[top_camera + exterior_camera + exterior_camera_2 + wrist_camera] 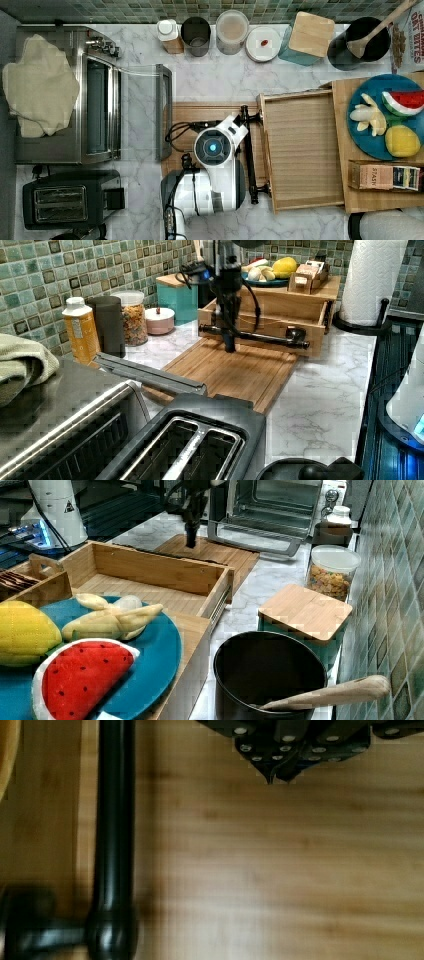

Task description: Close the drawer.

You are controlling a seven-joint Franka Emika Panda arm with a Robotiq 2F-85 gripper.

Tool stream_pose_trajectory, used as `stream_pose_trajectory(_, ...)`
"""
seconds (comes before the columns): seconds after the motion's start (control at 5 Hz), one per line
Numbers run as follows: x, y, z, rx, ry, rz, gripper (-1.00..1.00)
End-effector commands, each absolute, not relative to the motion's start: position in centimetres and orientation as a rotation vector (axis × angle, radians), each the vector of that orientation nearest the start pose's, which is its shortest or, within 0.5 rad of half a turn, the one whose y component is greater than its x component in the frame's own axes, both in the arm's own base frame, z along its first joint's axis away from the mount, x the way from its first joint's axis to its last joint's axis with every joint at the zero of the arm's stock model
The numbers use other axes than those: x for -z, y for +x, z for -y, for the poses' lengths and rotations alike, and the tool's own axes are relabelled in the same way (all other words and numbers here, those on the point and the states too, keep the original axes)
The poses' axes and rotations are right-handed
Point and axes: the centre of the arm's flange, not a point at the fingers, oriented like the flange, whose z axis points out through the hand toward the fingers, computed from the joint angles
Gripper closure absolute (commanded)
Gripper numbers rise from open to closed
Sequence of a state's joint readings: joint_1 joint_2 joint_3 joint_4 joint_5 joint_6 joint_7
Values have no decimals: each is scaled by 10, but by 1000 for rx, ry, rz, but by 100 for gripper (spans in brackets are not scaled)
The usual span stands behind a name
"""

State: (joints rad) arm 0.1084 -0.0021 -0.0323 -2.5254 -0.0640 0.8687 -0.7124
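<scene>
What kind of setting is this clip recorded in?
It looks like a kitchen counter, possibly a mock-up: a marble-look worktop backed by green wall tiles, with a steel toaster oven and a black toaster on it, and a pulled-out wooden drawer under a plate of toy fruit.

From the top view we look straight down on the marble counter (pixel 215 80). In the left view we sit low beside the toaster (pixel 200 445), facing the drawer (pixel 265 315); in the right view we face back over it. The wrist view hovers close above the cutting board (pixel 280 870). All 4 share that board.
</scene>
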Motion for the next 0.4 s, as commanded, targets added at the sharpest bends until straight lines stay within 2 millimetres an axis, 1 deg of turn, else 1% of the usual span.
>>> stream_pose_trajectory(0.2, -255, 431, 8, -86, -3232, 237, 100)
stream_pose_trajectory(0.4, -256, 435, 32, 8, -3229, 264, 100)
